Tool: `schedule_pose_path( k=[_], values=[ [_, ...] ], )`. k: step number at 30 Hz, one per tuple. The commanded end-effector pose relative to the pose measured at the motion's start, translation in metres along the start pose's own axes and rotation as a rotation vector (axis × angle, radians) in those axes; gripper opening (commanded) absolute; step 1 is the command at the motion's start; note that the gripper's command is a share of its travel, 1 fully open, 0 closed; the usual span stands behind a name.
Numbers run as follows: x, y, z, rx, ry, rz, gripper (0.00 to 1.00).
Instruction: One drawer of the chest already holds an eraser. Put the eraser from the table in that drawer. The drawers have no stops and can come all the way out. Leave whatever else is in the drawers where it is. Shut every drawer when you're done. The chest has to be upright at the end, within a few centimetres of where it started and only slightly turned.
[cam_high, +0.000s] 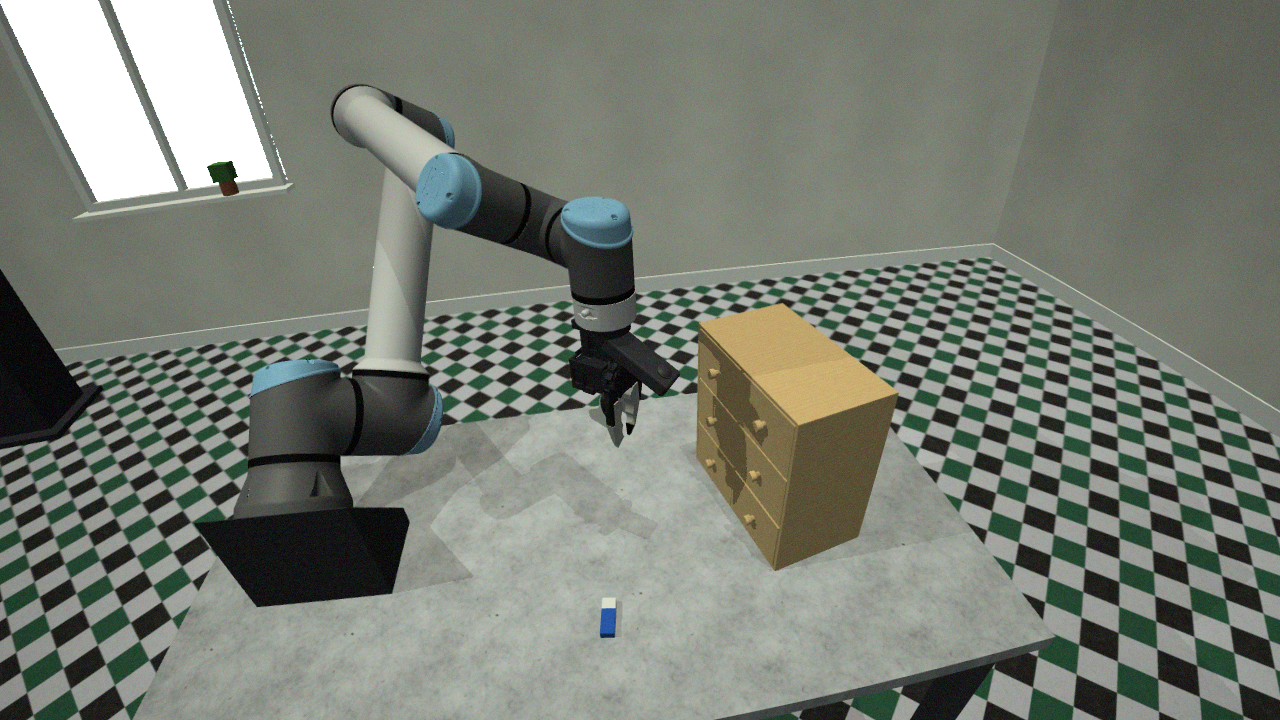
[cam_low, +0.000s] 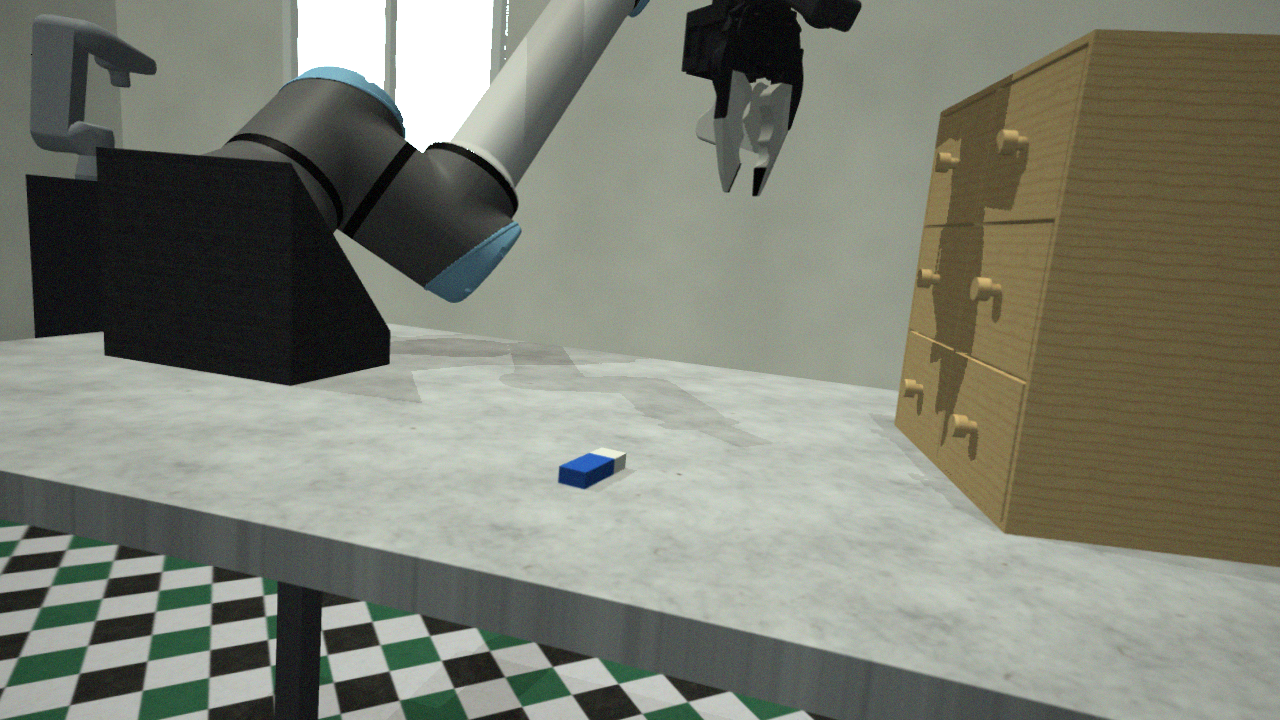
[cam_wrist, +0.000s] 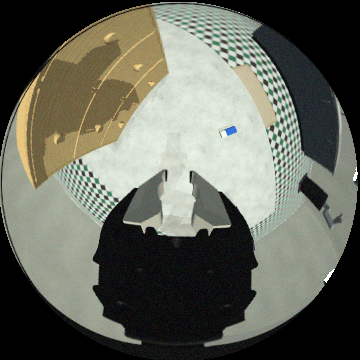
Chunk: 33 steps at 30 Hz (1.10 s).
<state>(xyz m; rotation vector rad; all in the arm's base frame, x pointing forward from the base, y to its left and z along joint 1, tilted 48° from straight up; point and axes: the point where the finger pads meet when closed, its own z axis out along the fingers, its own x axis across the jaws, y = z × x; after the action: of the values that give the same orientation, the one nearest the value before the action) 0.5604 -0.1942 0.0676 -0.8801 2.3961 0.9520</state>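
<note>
A blue and white eraser (cam_high: 607, 619) (cam_low: 586, 470) (cam_wrist: 228, 131) lies flat on the grey table (cam_high: 501, 662) (cam_low: 268, 447). The light wooden chest (cam_high: 832, 465) (cam_low: 1154, 295) (cam_wrist: 75, 100) stands upright on the table's right part in the top view. Its front has three rows with two round knobs each. All drawer fronts look shut; their contents are hidden. My gripper (cam_high: 623, 437) (cam_low: 742, 191) (cam_wrist: 178, 171) is partly open and empty, with a narrow gap between the fingertips. It points down, high above the table, in front of the chest and away from the eraser.
The arm's black base block (cam_high: 304, 555) (cam_low: 196, 268) stands at the left of the table. The table's near edge (cam_low: 447, 582) runs beyond the eraser from the arm. A beige flat panel (cam_wrist: 257, 95) shows beyond the table edge in the wrist view.
</note>
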Motion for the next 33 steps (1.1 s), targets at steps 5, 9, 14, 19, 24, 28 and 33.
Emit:
schedule_pose_path(
  k=[5,9,14,19,24,28,33],
  values=[
    [-0.011,0.014,0.0,-0.009,-0.013,-0.327,0.2],
    [-0.016,0.021,0.0,-0.008,-0.014,-0.455,0.2],
    [-0.02,0.028,0.0,-0.007,-0.014,-0.593,0.2],
    [-0.022,0.032,0.001,-0.006,-0.015,-0.663,0.2],
    [-0.025,0.038,0.001,-0.006,-0.015,-0.759,0.2],
    [-0.027,0.041,0.001,-0.005,-0.015,-0.816,0.2],
    [-0.028,0.043,0.002,-0.005,-0.015,-0.857,0.2]
  ],
)
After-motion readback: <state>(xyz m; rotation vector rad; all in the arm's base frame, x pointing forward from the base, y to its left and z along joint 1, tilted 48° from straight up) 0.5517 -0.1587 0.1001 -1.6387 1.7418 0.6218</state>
